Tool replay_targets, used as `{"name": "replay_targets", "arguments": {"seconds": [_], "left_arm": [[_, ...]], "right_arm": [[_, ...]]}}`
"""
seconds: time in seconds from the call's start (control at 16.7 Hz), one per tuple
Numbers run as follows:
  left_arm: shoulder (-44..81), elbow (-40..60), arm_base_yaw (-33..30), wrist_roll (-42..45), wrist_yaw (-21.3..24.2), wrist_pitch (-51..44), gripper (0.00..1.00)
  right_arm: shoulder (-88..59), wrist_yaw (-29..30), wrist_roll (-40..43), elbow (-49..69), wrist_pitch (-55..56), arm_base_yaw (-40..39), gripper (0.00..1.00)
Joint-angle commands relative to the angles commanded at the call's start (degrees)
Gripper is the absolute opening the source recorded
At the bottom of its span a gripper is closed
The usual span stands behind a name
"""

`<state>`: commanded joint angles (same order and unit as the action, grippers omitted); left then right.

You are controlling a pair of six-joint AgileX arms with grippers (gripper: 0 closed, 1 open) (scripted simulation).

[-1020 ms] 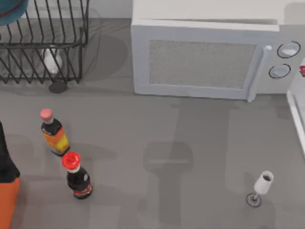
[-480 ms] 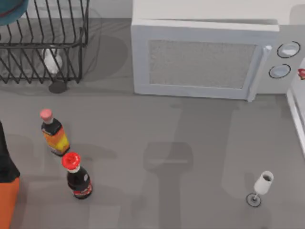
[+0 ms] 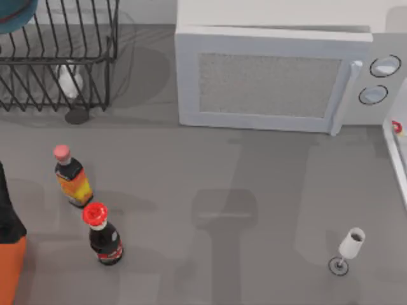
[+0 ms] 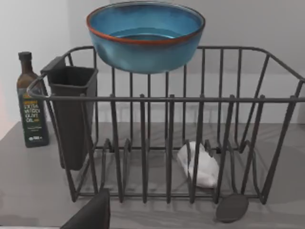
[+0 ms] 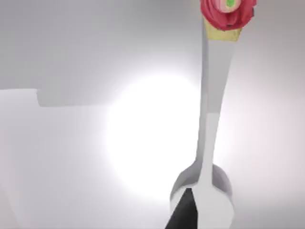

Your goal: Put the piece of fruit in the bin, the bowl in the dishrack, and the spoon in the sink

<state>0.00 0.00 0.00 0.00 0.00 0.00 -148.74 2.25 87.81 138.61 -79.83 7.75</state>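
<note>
Now the spoon (image 5: 212, 119) has dropped lower at the counter's right, inside the sink (image 3: 395, 159) rim. The bowl (image 4: 145, 36) sits atop the dishrack (image 4: 167, 143). I cannot tell either arm's jaws.

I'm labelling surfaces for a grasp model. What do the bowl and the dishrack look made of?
The bowl looks like glazed ceramic: glossy teal-blue surface, thick wall and a thin reddish-brown rim line, though glossy plastic cannot be ruled out. The dishrack looks like metal wire with a matte black coating: thin, even upright bars with little shine.
</note>
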Motion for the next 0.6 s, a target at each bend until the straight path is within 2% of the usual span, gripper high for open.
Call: {"name": "replay_targets", "arguments": {"seconds": [0.24,0.6], "left_arm": [[0.0,0.0,0.0,0.0,0.0,0.0,1.00],[0.0,0.0,0.0,0.0,0.0,0.0,1.00]], "right_arm": [[0.0,0.0,0.0,0.0,0.0,0.0,0.98],[0.0,0.0,0.0,0.0,0.0,0.0,1.00]]}}
